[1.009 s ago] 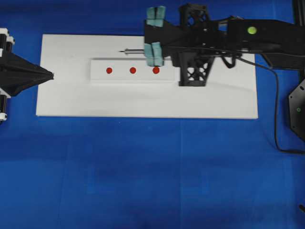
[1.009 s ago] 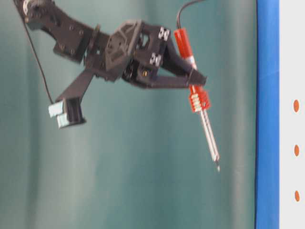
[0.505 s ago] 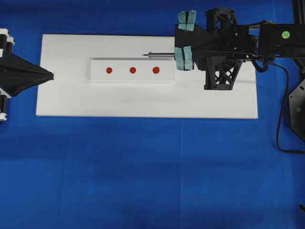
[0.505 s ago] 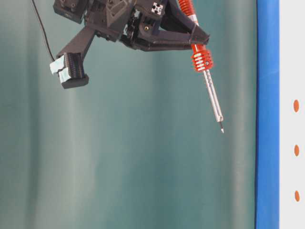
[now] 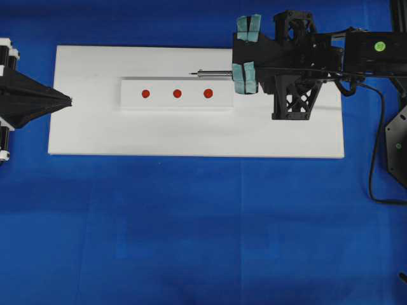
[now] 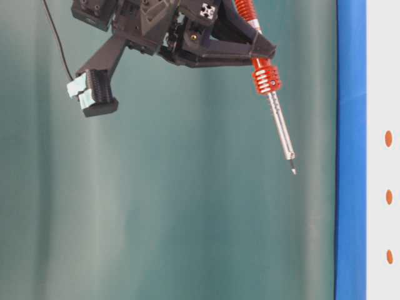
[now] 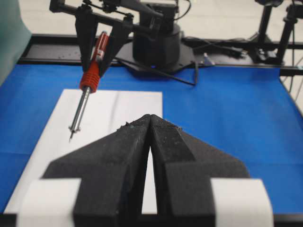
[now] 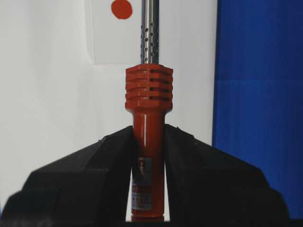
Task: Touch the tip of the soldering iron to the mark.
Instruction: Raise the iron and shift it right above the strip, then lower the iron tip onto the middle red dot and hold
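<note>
Black arms [image 5: 331,54] (teal-taped gripper parts).

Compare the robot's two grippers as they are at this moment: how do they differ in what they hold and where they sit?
The right gripper is shut on the soldering iron, clamping its red-orange handle; the left gripper is shut on nothing. The right gripper hangs in the air above the white board, beyond the strip's right end; the left gripper sits at the board's left edge, away from the iron. Both have black fingers.
</note>
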You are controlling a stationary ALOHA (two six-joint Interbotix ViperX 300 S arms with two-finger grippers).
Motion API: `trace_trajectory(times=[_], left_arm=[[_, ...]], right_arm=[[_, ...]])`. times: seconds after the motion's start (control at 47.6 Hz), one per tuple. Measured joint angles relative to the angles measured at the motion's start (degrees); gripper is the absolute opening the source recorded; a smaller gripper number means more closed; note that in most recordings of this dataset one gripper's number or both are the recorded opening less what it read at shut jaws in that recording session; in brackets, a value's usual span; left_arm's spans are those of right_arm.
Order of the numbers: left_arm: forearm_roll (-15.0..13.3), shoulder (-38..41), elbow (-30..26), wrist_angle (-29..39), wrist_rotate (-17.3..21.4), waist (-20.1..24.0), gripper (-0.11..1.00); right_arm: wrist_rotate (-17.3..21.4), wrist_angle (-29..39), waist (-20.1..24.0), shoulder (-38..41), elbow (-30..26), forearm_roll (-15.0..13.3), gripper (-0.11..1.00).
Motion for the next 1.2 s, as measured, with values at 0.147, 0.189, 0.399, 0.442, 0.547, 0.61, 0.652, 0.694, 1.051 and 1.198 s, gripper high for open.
trace_trajectory(times=[0.147,0.189,0.399,0.442,0.547,0.61,0.652,0.694,1.051,1.198], left_arm=[[0.0,0.0,0.0,0.0,0.0,-0.09,0.0],[0.0,0.0,0.0,0.0,0.0,-0.09,0.0],[0.0,0.0,0.0,0.0,0.0,-0.09,0.0],[0.0,0.0,0.0,0.0,0.0,-0.09,0.0],[0.0,0.0,0.0,0.0,0.0,0.0,0.0],[0.0,0.0,0.0,0.0,0.0,0.0,0.0],[0.0,0.0,0.0,0.0,0.0,0.0,0.0],[0.0,0.0,0.0,0.0,0.0,-0.09,0.0],[0.0,0.0,0.0,0.0,0.0,-0.09,0.0],[0.09,0.09,0.0,0.0,0.0,0.0,0.0]], right_arm=[[0.0,-0.79,0.0,1.41,0.0,0.0,0.07],[0.0,-1.32,0.0,2.11,-0.09,0.0,0.07],[0.0,-4.31,0.0,5.98,0.0,0.0,0.07],[0.0,-5.1,-0.09,6.86,-0.09,0.0,0.07],[0.0,-6.77,0.0,9.32,0.0,0.09,0.07],[0.0,-7.38,0.0,10.72,-0.09,0.09,0.07],[0.0,-7.82,-0.09,11.69,-0.09,0.18,0.07],[0.0,-8.17,-0.09,12.22,0.0,0.18,0.07],[0.0,-10.28,-0.53,14.59,-0.09,0.88,0.07],[0.0,-10.28,-0.97,14.59,0.0,0.88,0.07]])
